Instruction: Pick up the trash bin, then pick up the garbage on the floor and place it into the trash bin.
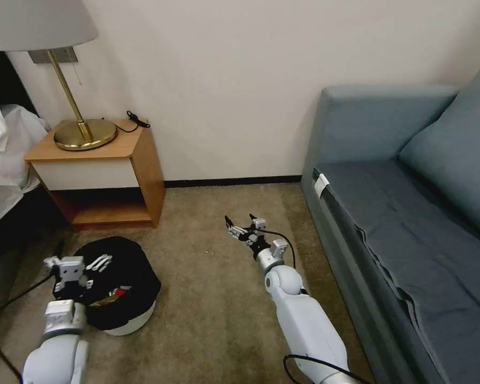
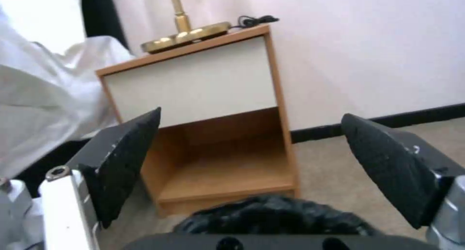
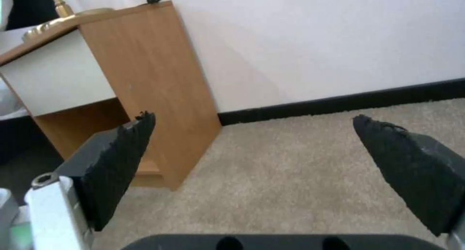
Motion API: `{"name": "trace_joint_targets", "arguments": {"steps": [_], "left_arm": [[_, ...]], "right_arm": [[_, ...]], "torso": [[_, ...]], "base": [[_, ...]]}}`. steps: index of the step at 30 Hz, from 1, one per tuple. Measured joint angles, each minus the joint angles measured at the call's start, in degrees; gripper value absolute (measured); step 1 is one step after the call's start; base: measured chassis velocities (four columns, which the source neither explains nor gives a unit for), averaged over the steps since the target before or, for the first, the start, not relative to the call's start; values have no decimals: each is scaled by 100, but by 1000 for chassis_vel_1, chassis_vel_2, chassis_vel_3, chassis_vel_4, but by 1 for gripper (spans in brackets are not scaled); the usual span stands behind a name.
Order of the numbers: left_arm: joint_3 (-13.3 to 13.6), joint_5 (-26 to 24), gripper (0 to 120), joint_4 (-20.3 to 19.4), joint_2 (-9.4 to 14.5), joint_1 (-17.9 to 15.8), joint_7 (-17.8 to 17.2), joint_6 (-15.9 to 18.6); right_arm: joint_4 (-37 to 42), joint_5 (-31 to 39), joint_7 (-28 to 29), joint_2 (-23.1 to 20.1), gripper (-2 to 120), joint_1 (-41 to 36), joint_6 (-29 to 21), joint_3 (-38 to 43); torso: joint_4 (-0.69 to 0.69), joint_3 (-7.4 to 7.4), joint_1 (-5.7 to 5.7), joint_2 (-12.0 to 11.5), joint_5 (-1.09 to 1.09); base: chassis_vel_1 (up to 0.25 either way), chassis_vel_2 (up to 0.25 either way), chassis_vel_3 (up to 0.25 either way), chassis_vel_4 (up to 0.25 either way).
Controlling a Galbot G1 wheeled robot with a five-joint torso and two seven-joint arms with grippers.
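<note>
The trash bin (image 1: 124,304), white with a black bag over its rim, stands on the carpet at the lower left, in front of the nightstand. A bit of red and white garbage (image 1: 117,293) shows in its mouth. My left gripper (image 1: 68,265) hovers at the bin's near-left rim, open and holding nothing. In the left wrist view the left gripper (image 2: 252,113) has its fingers wide apart, with the black bag (image 2: 276,217) just below them. My right gripper (image 1: 241,223) hangs open over bare carpet at mid-floor, and the right wrist view shows the right gripper (image 3: 254,115) holding nothing.
A wooden nightstand (image 1: 144,160) carrying a brass lamp (image 1: 84,133) stands against the wall behind the bin. White bedding (image 1: 5,149) lies at the far left. A blue-grey sofa (image 1: 410,213) bounds the right side. A tiny crumb (image 1: 208,252) lies on the carpet.
</note>
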Motion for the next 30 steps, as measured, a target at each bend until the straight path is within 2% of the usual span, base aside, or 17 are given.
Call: {"name": "trace_joint_targets", "arguments": {"steps": [6,30], "left_arm": [[123,-11,100,130,-4,-140,7,146],[113,-31,100,135,-11,-137,-28,171]], "right_arm": [[89,13,-29,0,100,-74,4,23],[79,12,-58,0,100,-65,19,27]], "torso": [[0,0,0,0,0],[0,0,0,0,0]], "base": [[0,0,0,0],[0,0,0,0]]}}
